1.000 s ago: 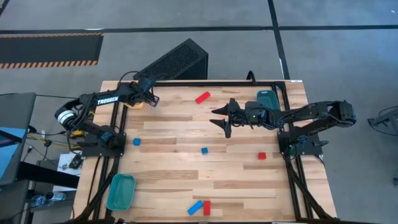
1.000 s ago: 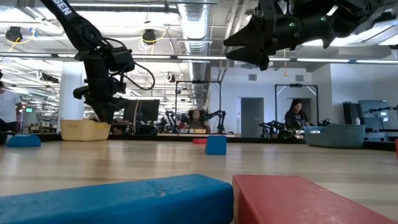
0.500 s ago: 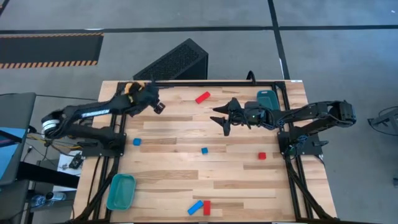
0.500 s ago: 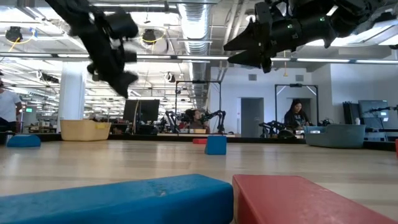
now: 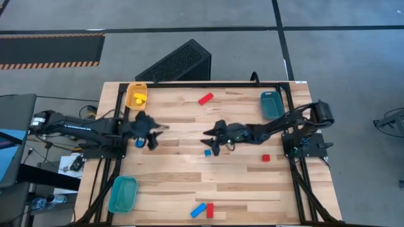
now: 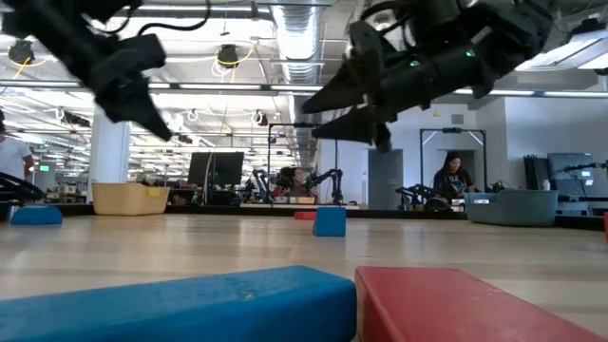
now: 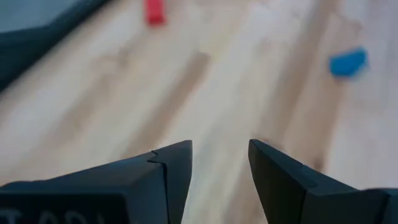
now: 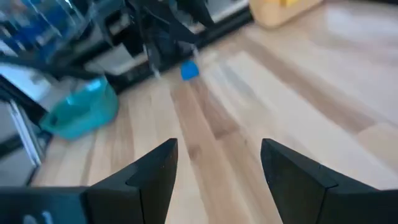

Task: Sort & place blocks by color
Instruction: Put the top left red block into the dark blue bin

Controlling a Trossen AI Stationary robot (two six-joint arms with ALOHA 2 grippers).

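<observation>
My left gripper [image 5: 154, 130] hangs open over the table's left part, just right of a blue cube [image 5: 139, 144]. In its wrist view the open fingers [image 7: 221, 149] look across bare wood toward a blue block [image 7: 348, 62] and a red block [image 7: 154, 11]. My right gripper [image 5: 210, 136] is open above the table's middle, just beyond another blue cube [image 5: 207, 152]. In the low view it [image 6: 328, 109] is well above that cube [image 6: 330, 221]. Yellow blocks [image 5: 139, 98] lie in the yellow tray [image 5: 130, 88]. A red bar [image 5: 206, 98] lies near the far edge, and a red cube [image 5: 266, 157] toward the right.
A blue bar [image 5: 198, 210] and a red bar [image 5: 209, 210] lie side by side at the near edge. One teal tray [image 5: 271, 104] sits at the far right, another [image 5: 122, 193] at the near left corner. People show in the room behind the table.
My left gripper has swung away from the yellow tray toward the near edge and now hangs beside the left blue cube. My right gripper has moved left and toward the near edge, coming lower over the middle blue cube. No block on the table has moved.
</observation>
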